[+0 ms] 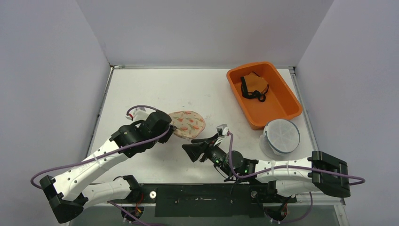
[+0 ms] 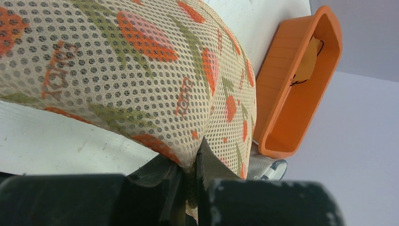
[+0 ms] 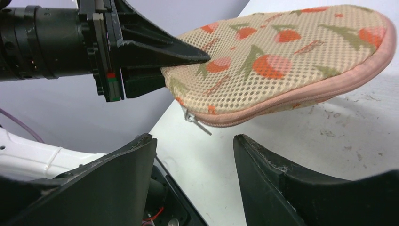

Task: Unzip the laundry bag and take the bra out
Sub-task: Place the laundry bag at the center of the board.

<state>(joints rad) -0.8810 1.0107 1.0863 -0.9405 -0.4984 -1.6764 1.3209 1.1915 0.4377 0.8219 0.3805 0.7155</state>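
Because the mesh of the laundry bag (image 1: 187, 124) is dense and printed, I cannot make out what lies inside it, and my left wrist view is filled by its fabric, with my own fingers blurred at the bottom. My left end effector (image 2: 190, 165) is pressed together on the bag's edge, pinching it so the near side hangs above the table (image 1: 155, 89); whether the far end touches I cannot tell. My right end effector (image 3: 193, 148) stands spread and grips nothing, just below the zipper pull (image 3: 197, 123), not touching it. The pink zipper seam (image 3: 306, 96) looks shut as far as it shows, but its far run is hidden. I count one printed bag, one pull, one orange bin (image 1: 239, 99) holding one orange garment with black straps (image 1: 254, 85), and one round white mesh pouch (image 1: 281, 136) just beside the bin's near end. Bin and pouch sit along the right edge; bare table stretches behind the bag toward the back wall.
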